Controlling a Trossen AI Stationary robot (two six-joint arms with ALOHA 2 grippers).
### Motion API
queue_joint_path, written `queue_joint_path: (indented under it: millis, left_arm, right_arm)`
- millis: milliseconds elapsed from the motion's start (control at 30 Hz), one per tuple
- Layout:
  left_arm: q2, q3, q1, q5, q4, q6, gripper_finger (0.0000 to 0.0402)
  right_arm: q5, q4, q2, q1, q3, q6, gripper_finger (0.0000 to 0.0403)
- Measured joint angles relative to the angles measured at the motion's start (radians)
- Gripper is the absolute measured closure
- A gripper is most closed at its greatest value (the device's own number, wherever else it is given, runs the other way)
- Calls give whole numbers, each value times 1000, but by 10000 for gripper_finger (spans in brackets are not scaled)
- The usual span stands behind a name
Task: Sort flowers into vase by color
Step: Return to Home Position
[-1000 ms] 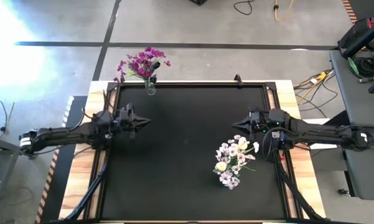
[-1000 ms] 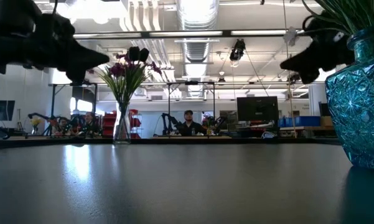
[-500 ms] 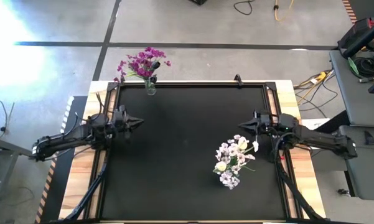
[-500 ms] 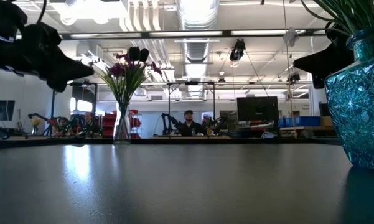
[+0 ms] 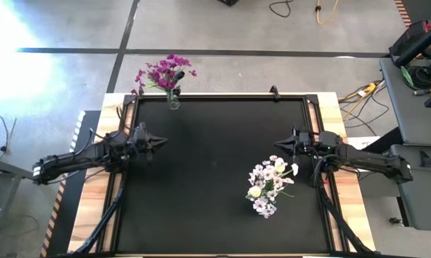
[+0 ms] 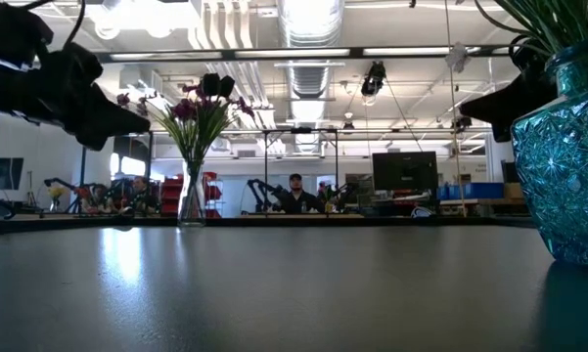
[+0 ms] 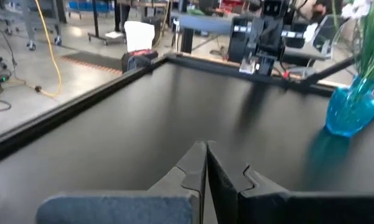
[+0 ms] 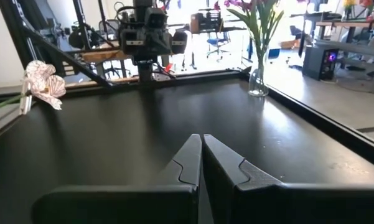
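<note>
- We are drawing both arms back to rest. No loose flower lies on the black matte surface point(image 5: 215, 165), so doing this step well means a clean retreat that disturbs nothing.
- The left fingers point(image 7: 190, 171) are pressed together and empty, hovering over the left part of the surface. The right fingers point(image 8: 188, 163) are also pressed together and empty, over its right part.
- The magenta-purple flower sprays point(image 5: 165, 74), with two dark buds among them, stand in the small clear glass vase point(image 5: 173, 103) at the far edge. The white blossoms and cream tulip buds point(image 5: 269, 188) stand in the textured blue glass vase point(image 6: 567, 156) on the right half, nearer the front.
- The right arm passes just beside the white bouquet, so we judge it best pulled straight back along its own line. It should keep its height and not swing toward the stems.
- We would keep both pairs of fingers closed, so no leaf can catch between them.
- The left arm is well apart from the clear vase and has a free path.
- Against a second ago, both pairs of fingers sit farther out toward their own sides, away from the middle.
- Against half a second ago, the right arm looks nearly settled and the left has shifted only slightly.
- Both vases and their flowers stand where they stood.
</note>
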Motion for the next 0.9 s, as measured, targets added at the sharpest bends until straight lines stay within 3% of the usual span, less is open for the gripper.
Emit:
queue_joint_path:
  millis: [900]
  left_arm:
    - [134,-2,0,0,8,2,402]
  right_arm:
    - [-2,0,6,0,-1,-5,394]
